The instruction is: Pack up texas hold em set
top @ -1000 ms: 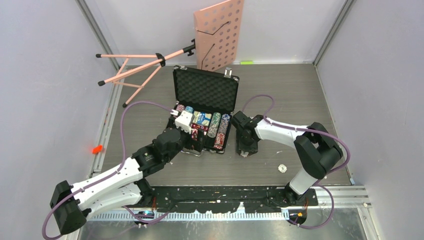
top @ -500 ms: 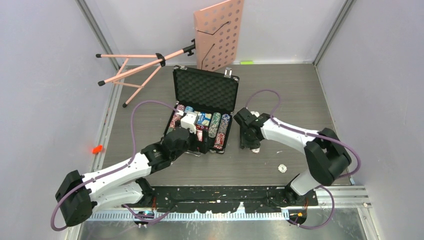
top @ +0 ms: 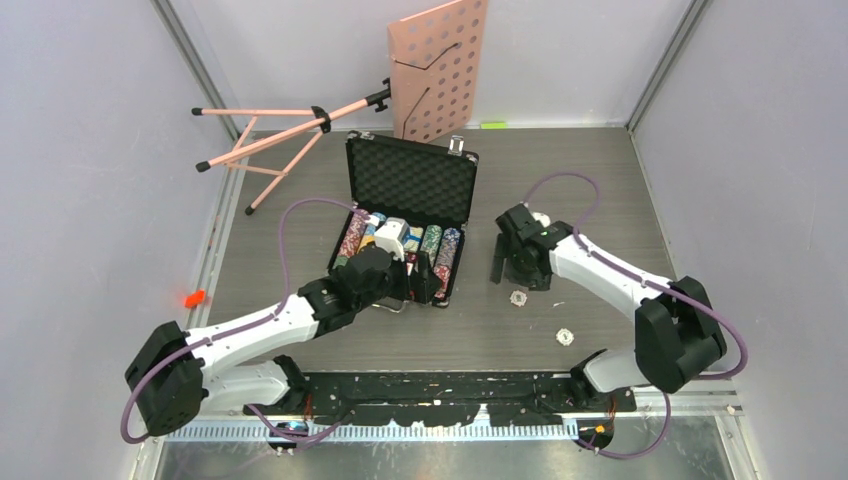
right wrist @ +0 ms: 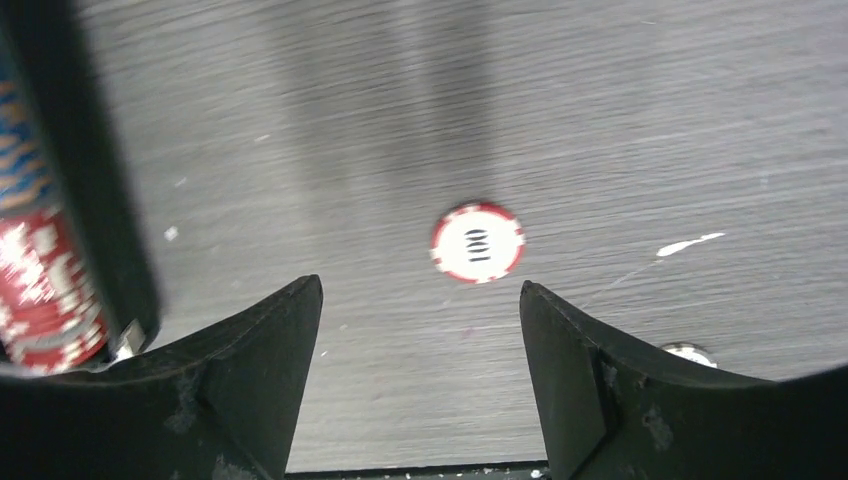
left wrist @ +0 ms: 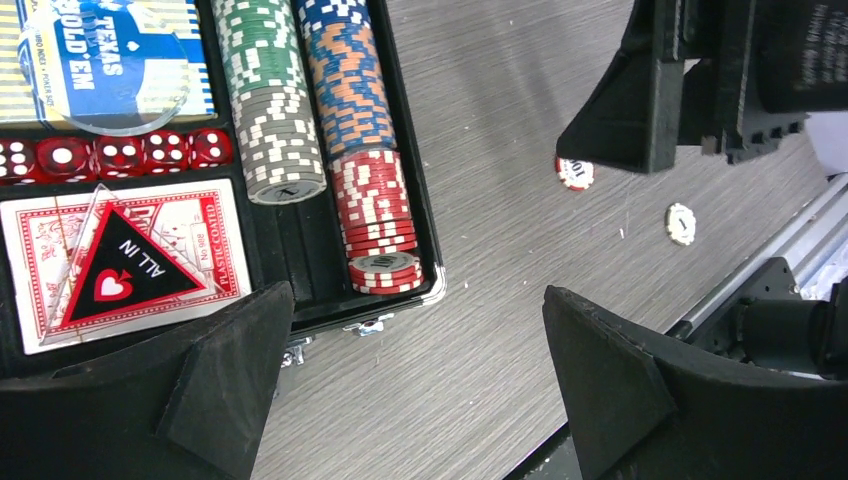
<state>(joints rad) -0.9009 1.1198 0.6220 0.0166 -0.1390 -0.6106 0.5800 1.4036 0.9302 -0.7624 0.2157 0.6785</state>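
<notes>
The grey worktop (top: 600, 200) carries a pink music stand (top: 438, 70) lying at its far edge. Just in front of the stand is the black case (top: 410, 180), open, with its foam-lined lid upright.

The left arm (top: 270, 325) reaches over the case's near right corner. Its jaws are spread wide and hold nothing. In the wrist view one finger is over the case's near rim and the other over bare worktop beside it.

The right arm (top: 600, 270) hangs over the worktop to the right of the case. Its jaws are also spread and empty.

Inside the case are rows of striped chips: a green and white row (left wrist: 265, 100) next to a blue, orange and red row (left wrist: 360, 150). There is also a blue card deck (left wrist: 110, 60), a red card deck (left wrist: 130, 260), and a line of red dice (left wrist: 120, 155) between the two decks.

A loose red chip (right wrist: 478, 242) lies flat on the worktop. In the right wrist view it sits in line with the gap between the right jaws, a little past their tips and touching neither.

A loose white chip (top: 565, 337) lies nearer the arm bases, apart from both sets of jaws.
</notes>
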